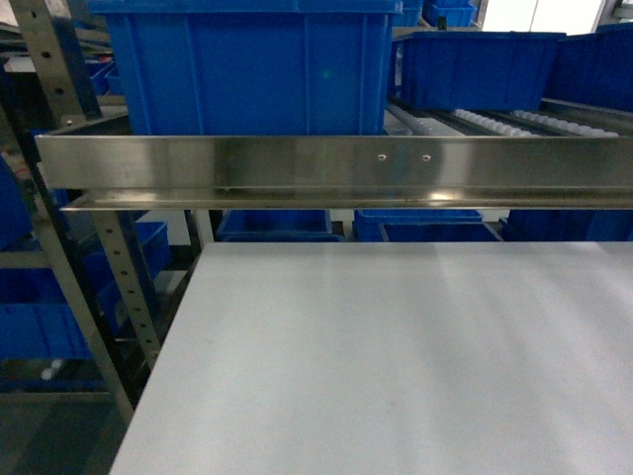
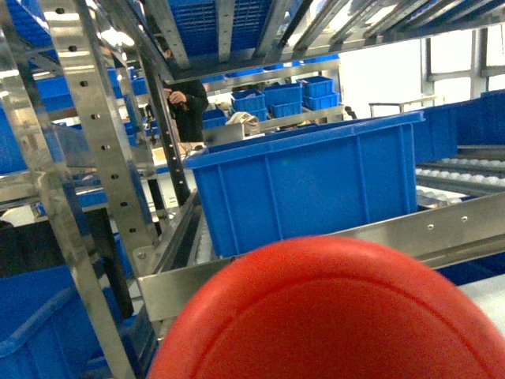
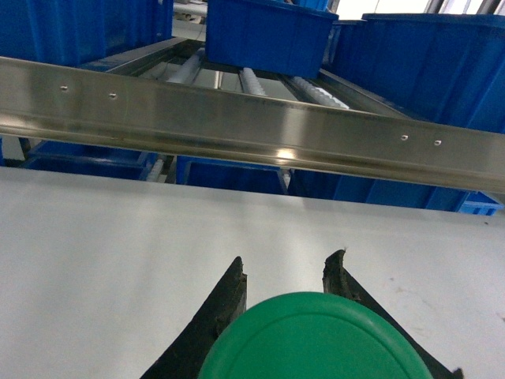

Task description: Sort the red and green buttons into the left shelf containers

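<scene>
A wide red button (image 2: 331, 316) cap fills the bottom of the left wrist view, right in front of the camera and off the table. It hides my left gripper's fingers, so the grip shows only by the cap hanging there. Beyond it stands a large blue container (image 2: 308, 181) on the left shelf, also the big blue bin (image 1: 247, 69) in the head view. The green button (image 3: 316, 339) sits between the two black fingers of my right gripper (image 3: 288, 268), over the white table (image 3: 118, 253). Neither arm shows in the head view.
A steel shelf rail (image 1: 336, 168) runs across above the table's far edge (image 1: 396, 257). Behind it are rollers (image 1: 495, 121) and more blue bins (image 1: 475, 64). A perforated rack upright (image 2: 102, 158) stands at the left. A person (image 2: 185, 103) is far back.
</scene>
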You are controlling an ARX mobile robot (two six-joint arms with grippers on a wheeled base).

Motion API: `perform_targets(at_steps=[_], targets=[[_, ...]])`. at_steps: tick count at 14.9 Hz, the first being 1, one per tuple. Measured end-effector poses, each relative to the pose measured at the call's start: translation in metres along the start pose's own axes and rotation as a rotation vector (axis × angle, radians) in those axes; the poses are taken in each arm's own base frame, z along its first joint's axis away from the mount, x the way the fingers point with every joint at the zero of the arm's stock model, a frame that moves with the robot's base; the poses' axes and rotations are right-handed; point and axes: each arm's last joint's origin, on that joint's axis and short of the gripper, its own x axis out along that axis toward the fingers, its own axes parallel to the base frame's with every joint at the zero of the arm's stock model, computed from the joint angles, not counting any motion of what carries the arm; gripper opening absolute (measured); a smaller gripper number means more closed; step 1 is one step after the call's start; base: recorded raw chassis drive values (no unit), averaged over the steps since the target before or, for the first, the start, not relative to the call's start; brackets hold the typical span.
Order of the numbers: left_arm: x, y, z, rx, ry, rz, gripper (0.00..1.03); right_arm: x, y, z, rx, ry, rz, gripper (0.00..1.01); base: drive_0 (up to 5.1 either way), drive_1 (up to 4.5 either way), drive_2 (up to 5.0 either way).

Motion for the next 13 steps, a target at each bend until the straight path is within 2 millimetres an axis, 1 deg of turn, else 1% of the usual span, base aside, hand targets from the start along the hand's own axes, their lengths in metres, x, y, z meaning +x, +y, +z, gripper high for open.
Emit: perform_targets(at_steps=[13], targets=[[0.0000,0.0000,0.0001,0.000,-0.001,0.001,0.25,0.0000,0.0000,0.0000,0.000,0.000,0.000,0.26,-5.0,2.43,2.4]])
